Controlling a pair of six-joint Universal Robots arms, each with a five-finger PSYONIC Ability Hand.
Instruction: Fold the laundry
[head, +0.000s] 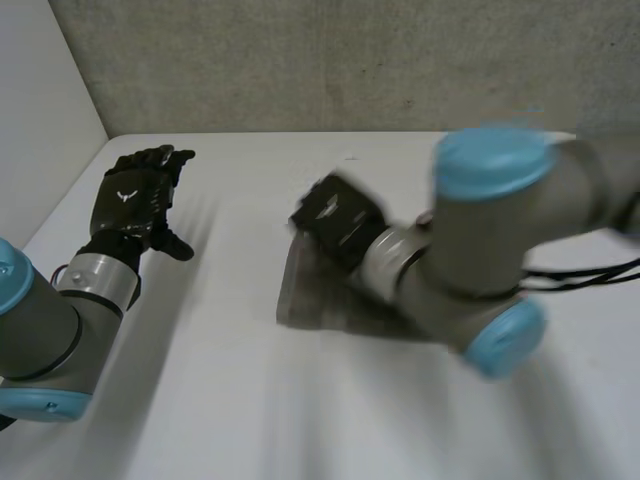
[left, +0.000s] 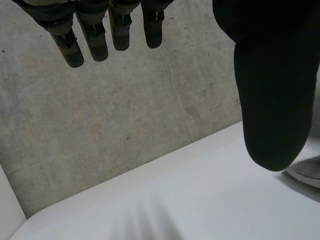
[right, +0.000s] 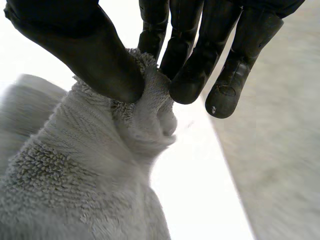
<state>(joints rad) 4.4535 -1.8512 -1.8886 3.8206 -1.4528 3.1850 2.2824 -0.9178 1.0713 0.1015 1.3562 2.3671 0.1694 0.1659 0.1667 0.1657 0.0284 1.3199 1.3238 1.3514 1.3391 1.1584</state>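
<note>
I am pinching the towel (right: 90, 175) in my right hand (head: 335, 225), with a small bunch of its pile clamped between the thumb and the fingers (right: 195, 65). I cannot tell whether that bunch is a corner or a stretch of edge. The rest of the towel is draping from the pinch down to the table (head: 250, 400), near its middle. My left hand (head: 135, 195) is hovering well apart at the far left, fingers straight and away from the thumb, gripping nothing.

I am judging the pinch as shallow, since one fingertip is sitting off the cloth altogether. The pile is thick and loopy, so a quick pull could be dragging it out of my grip. If I am not gripping a true corner, the fold is going to come out skewed. With the towel hanging from one point, it is likely to be twisting and heaping rather than spreading flat, and my left hand is too far off to steady it. My right arm is also covering part of the towel from above, so I am placing it half blind.
</note>
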